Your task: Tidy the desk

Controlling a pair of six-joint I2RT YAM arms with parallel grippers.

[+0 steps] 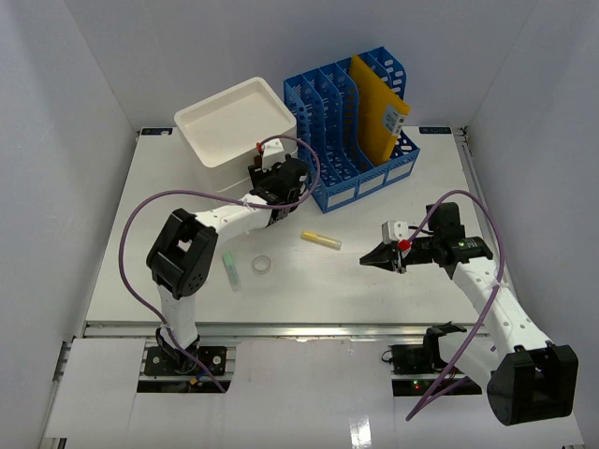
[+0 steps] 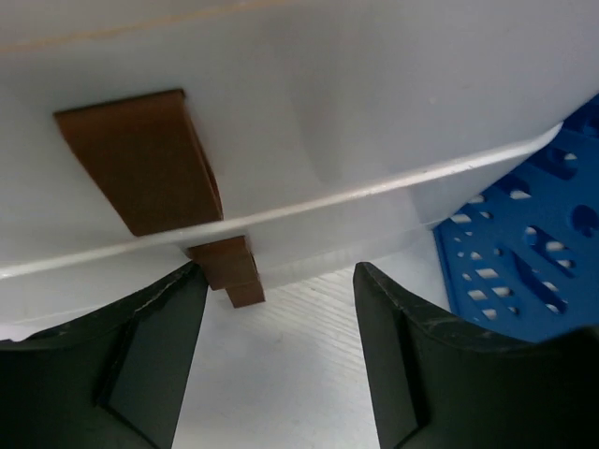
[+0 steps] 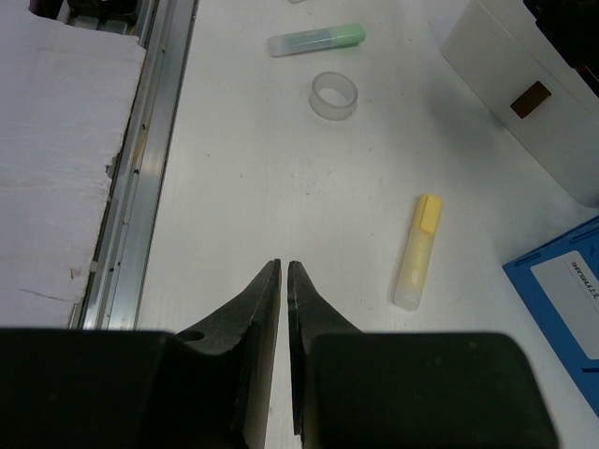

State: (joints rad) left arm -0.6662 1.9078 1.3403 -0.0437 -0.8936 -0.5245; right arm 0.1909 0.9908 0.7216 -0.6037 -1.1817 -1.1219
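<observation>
the left gripper (image 2: 276, 276), wide open and empty, faces the handle (image 2: 140, 159) of the drawer box (image 2: 374, 94) on the desk (image 1: 309, 290) under both arms; a missed grip may push the drawer box away. the right gripper (image 3: 284, 267) hovers closed, empty.

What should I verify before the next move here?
1. Left gripper open: ok, jaws apart, nothing between them.
2. Left gripper lined up on the drawer box handle: cannot tell; the handle sits left of centre in the wrist view.
3. Right gripper free: ok, shut and empty.
4. Yellow highlighter clear to grasp: ok, it lies alone on the desk.
5. Desk tidy: not ok; green highlighter and tape ring also lie loose.
</observation>
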